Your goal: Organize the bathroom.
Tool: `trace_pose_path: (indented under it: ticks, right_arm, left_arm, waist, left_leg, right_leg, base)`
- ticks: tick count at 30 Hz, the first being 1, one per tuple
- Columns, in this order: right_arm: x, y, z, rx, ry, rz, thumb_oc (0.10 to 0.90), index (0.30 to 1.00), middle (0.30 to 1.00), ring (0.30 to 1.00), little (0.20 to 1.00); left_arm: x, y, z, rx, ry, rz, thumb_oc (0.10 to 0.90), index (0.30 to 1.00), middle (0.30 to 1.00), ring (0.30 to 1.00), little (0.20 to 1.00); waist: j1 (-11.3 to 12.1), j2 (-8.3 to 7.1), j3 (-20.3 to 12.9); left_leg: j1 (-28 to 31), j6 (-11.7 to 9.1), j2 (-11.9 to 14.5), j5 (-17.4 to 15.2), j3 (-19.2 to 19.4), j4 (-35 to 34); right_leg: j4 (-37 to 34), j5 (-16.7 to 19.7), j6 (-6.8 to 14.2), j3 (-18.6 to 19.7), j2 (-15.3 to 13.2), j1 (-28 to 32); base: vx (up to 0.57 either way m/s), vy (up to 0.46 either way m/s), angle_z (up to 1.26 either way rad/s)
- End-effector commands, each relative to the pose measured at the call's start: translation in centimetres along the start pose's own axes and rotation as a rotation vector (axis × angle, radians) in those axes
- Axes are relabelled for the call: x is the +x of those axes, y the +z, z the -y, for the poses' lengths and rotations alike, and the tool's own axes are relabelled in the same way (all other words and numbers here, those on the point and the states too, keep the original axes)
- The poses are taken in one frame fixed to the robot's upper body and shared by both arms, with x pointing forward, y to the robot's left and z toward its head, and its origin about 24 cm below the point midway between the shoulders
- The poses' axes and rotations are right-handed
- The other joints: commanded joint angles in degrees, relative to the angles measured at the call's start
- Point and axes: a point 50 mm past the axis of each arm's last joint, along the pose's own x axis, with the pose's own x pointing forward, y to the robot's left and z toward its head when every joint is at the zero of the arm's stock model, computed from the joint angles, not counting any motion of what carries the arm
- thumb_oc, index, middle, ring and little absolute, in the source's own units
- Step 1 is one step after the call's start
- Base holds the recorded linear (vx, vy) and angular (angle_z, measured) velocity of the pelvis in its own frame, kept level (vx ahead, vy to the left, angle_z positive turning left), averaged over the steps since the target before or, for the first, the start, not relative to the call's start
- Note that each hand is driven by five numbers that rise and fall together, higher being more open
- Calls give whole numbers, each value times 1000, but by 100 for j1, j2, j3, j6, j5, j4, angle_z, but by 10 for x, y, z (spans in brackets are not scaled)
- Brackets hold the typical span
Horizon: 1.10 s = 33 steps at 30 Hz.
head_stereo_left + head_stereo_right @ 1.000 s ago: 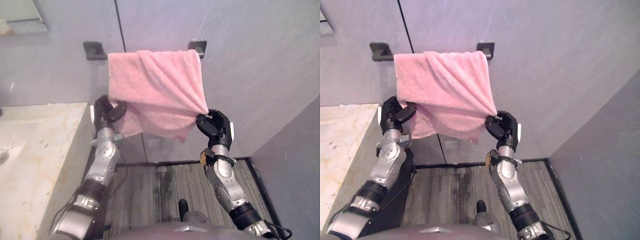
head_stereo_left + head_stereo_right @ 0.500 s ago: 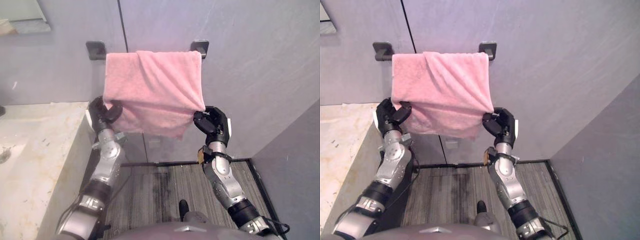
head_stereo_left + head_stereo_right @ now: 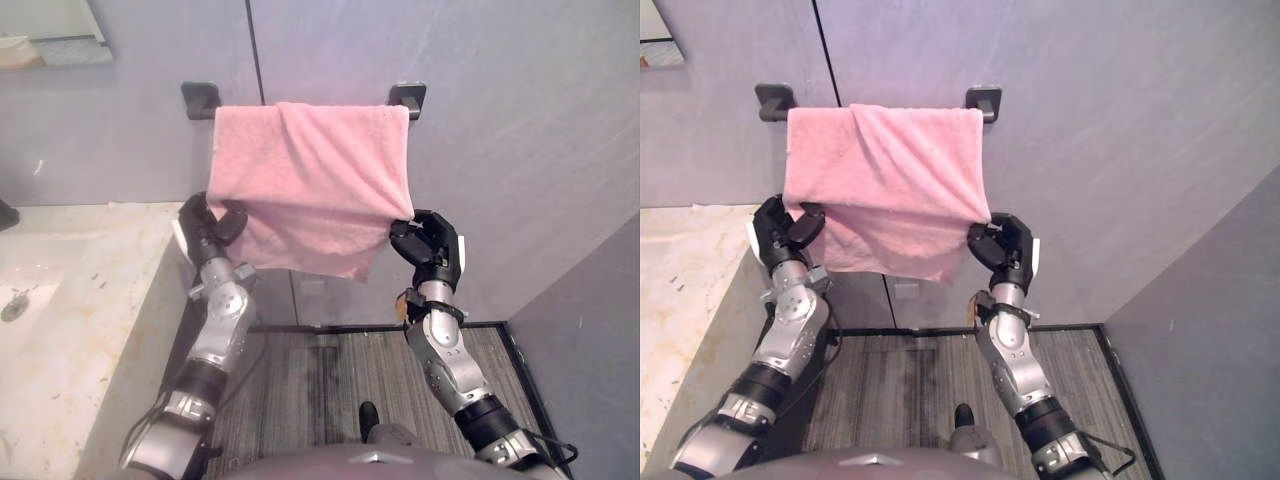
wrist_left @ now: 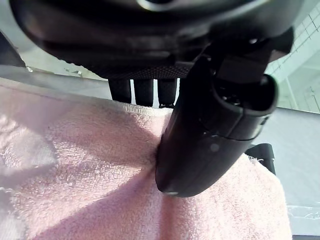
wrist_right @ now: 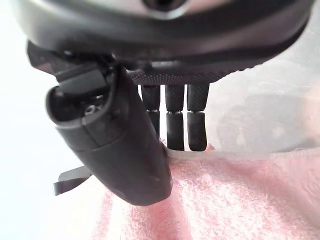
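Note:
A pink towel [image 3: 310,180] hangs over a dark towel bar [image 3: 300,98] on the grey wall, creased in diagonal folds. My left hand [image 3: 205,228] pinches the towel's left edge above the bottom, thumb [image 4: 210,135] pressed onto the cloth [image 4: 90,190] with fingers behind it. At the right edge, above the bottom, my right hand [image 3: 432,248] holds the towel the same way, its thumb [image 5: 120,150] on top of the pink cloth [image 5: 225,200]. Both edges are held out from the wall, so the cloth is stretched between the hands.
A pale stone counter [image 3: 70,320] with a sink drain [image 3: 14,305] lies at the left. A mirror's edge [image 3: 50,40] shows at the upper left. Below is a dark striped floor mat [image 3: 320,380]. Grey walls close in behind and at the right.
Both hands have risen slightly and the left has drawn its edge outward to the left. The towel's lower edge is flatter and its folds smoother. The camera has shifted a little.

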Motion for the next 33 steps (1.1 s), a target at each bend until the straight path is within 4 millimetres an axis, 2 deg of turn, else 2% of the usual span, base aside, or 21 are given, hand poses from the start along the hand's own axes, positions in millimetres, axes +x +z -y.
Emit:
trace_pose_path:
  ticks: [1,2,3,6,12,13,19,24,27,30,33]
  right_arm:
    - [31,58,12,148,-118,256,599,599,599,599,599]
    - [32,58,12,146,-114,254,759,839,839,839,839]
    - [32,58,12,146,-114,254,800,900,900,900,900]
    - [32,57,13,115,-92,257,800,900,900,900,900]
    - [28,48,21,0,-63,246,800,900,900,900,900]
    - [25,43,28,-24,-70,234,800,900,900,900,900]
    - [16,26,48,-72,-114,166,800,900,900,900,900]
    - [9,16,63,-110,-115,119,800,900,900,900,900]
    - [10,20,63,-127,-85,143,800,900,900,900,900]
    - [17,32,57,-153,-12,213,800,900,900,900,900]
    - [22,37,50,-146,24,233,800,900,900,900,900]
  left_arm:
    - [30,45,-5,-66,60,193,800,900,900,900,900]
    - [30,43,-5,-58,48,184,800,900,900,900,900]
    - [30,43,-5,-58,48,184,800,900,900,900,900]
    - [30,38,-5,-48,14,154,800,900,900,900,900]
    - [22,14,-13,-9,-4,8,800,900,900,900,900]
    - [17,4,-19,-12,15,-53,800,900,900,900,900]
    - [0,-26,-39,27,64,-228,800,900,900,900,900]
    - [-17,-47,-57,43,13,-344,800,900,900,900,900]
    - [-16,-44,-56,47,-59,-319,800,900,900,900,900]
    - [-1,-22,-46,70,-144,-193,800,900,900,900,900]
    - [10,-13,-38,60,-157,-156,800,900,900,900,900]
  waist:
    - [116,214,-117]
    - [118,212,-120]
    - [118,211,-120]
    - [116,212,-133]
    - [135,223,-104]
    - [145,216,-73]
    - [162,185,-6]
    - [182,158,54]
    - [189,152,86]
    - [179,169,89]
    - [173,201,47]
  left_leg:
    - [-64,678,-500,-584,91,15]
    - [-69,673,-498,-579,91,15]
    - [-70,673,-498,-579,91,15]
    - [-92,663,-492,-569,101,15]
    - [-124,667,-481,-578,115,15]
    - [-137,673,-472,-572,109,15]
    - [-168,676,-445,-572,102,15]
    - [-200,672,-413,-570,90,15]
    - [-200,669,-402,-571,84,15]
    - [-185,649,-392,-565,117,15]
    - [-199,636,-380,-554,154,15]
  right_leg:
    - [760,-569,333,-232,-39,-471]
    - [751,-566,333,-229,-36,-465]
    - [750,-565,333,-228,-36,-465]
    - [734,-565,335,-226,-27,-463]
    - [749,-591,342,-236,-4,-483]
    - [752,-595,340,-227,1,-488]
    - [741,-599,354,-238,15,-484]
    - [703,-588,369,-261,18,-465]
    - [664,-598,369,-271,27,-432]
    - [603,-617,375,-256,56,-365]
    - [577,-655,373,-261,78,-323]
  base:
    - [0,0,0]
    - [0,0,0]
    - [0,0,0]
    - [0,0,0]
    - [-48,-22,0]
    - [-59,-33,-1]
    - [-53,-36,0]
    - [-50,-39,0]
    - [-16,-12,0]
    - [-5,-12,3]
    - [0,0,0]
